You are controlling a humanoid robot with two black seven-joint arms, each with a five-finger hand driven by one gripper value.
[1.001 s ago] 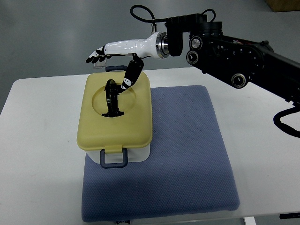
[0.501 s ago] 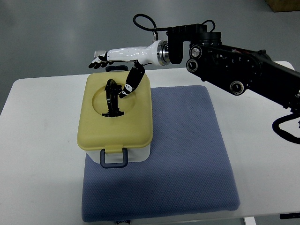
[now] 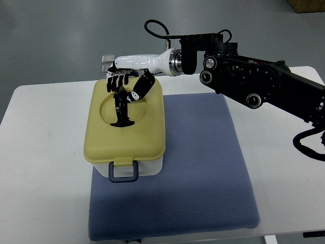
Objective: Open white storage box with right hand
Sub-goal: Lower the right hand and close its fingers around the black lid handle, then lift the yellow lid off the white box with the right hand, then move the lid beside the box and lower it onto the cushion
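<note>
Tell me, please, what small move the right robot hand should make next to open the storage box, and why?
Probably lower and curl the fingers around the black handle. The right robot hand hovers at the far edge of the yellow lid, fingers pointing down and holding nothing, thumb beside the upright handle. The lid looks closed on the white storage box.

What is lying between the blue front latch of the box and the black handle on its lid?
In the top view, only bare yellow lid lies between the front latch and the black handle.
</note>
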